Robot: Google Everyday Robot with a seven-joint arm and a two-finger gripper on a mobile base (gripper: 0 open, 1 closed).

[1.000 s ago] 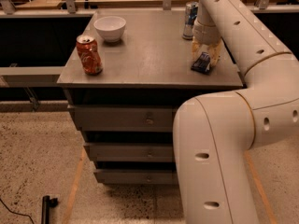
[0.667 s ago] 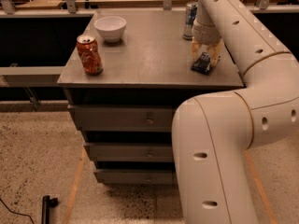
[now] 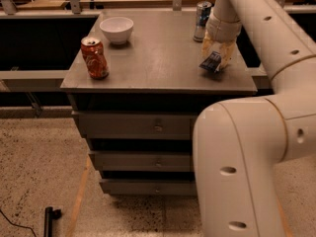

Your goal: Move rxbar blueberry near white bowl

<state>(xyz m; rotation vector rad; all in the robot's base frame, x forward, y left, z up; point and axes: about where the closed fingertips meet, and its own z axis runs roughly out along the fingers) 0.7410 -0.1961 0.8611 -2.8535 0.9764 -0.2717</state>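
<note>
My gripper [image 3: 216,58] hangs over the right part of the table top, right of the frame's centre and in its upper half, and its fingers are clenched on the rxbar blueberry [image 3: 211,62]. The dark wrapper sits between my fingertips, tilted with one corner down, and a shadow lies on the grey surface just beneath it. Compared with the frame a second ago, the bar shows a little higher in the picture and more tilted, while my wrist is nearly where it was. Just behind my wrist, toward the top of the frame, a tall blue-and-silver can [image 3: 202,19] stands upright near the far edge of the table [image 3: 158,58]. The white bowl [image 3: 117,29] rests at the upper left of the table top, well apart from the bar, and it has not moved. In front of the bowl, near the left edge, an orange-red soda can [image 3: 95,58] stands upright, also in the same spot as before. Below the top are the table's drawers [image 3: 143,127], and a small black object [image 3: 48,220] lies on the speckled floor at the lower left
</note>
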